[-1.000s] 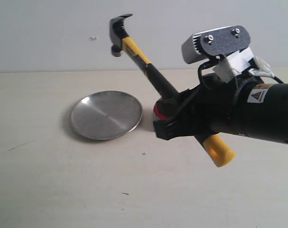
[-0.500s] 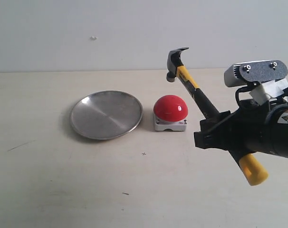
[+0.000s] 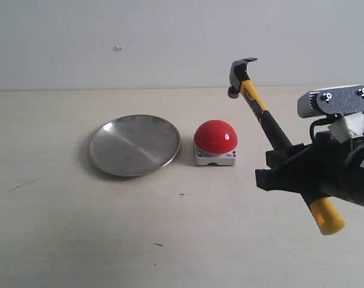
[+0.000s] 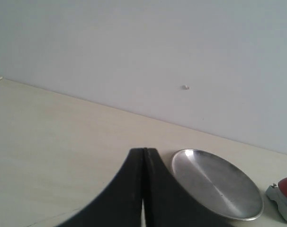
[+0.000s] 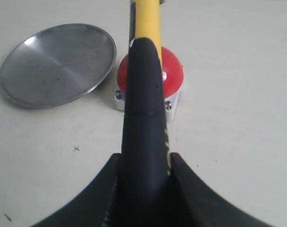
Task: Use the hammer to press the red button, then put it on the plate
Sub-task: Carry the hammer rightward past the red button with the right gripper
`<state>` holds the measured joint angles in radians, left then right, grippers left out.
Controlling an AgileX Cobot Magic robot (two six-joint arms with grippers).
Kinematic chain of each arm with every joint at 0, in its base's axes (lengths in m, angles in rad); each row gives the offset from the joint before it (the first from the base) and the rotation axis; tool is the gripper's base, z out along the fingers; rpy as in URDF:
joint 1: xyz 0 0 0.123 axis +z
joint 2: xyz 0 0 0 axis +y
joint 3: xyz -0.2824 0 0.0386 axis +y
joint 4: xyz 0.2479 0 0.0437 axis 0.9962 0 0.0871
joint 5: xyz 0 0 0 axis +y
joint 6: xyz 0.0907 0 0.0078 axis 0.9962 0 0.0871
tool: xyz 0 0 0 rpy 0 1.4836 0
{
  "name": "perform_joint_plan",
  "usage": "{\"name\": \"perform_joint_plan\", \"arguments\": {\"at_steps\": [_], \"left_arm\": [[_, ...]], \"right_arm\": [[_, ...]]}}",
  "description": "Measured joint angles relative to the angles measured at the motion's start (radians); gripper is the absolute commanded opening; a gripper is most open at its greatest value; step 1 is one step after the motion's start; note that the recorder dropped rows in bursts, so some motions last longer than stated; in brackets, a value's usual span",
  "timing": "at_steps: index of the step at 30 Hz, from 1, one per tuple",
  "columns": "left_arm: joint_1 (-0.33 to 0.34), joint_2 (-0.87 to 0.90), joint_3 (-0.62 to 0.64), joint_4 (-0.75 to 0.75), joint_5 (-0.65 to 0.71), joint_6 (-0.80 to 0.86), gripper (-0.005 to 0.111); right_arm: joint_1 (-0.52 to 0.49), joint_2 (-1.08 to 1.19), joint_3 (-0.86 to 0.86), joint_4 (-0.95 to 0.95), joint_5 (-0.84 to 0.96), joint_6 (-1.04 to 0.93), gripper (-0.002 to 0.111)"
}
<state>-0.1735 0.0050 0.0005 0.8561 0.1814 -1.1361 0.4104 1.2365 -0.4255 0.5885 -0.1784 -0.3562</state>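
We find the right gripper (image 3: 278, 170) clamped on the black handle of the hammer (image 3: 258, 103), holding it in the air toward the right edge of the bench (image 3: 80, 240), head raised, clear of the red button (image 3: 215, 137), yellow butt lowest. The button stands mid-bench toward the far edge; the plate (image 3: 134, 145) lies just beside it on the left-edge side, not touching. The left gripper (image 4: 143, 156) has its fingers pressed together on nothing

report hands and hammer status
Right hand shut on black-and-yellow claw hammer, head raised off glossy red dome button. Left hand shut, empty. Round silver metal plate bare, path clear.
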Motion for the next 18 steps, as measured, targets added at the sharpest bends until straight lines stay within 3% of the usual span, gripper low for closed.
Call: {"name": "perform_joint_plan", "arguments": {"at_steps": [4, 18], "left_arm": [[0.000, 0.000, 0.000, 0.000, 0.000, 0.000, 0.000], [0.000, 0.000, 0.000, 0.000, 0.000, 0.000, 0.000]], "right_arm": [[0.000, 0.000, -0.094, 0.000, 0.039, 0.000, 0.000], [0.000, 0.172, -0.102, 0.000, -0.001, 0.000, 0.000]]}}
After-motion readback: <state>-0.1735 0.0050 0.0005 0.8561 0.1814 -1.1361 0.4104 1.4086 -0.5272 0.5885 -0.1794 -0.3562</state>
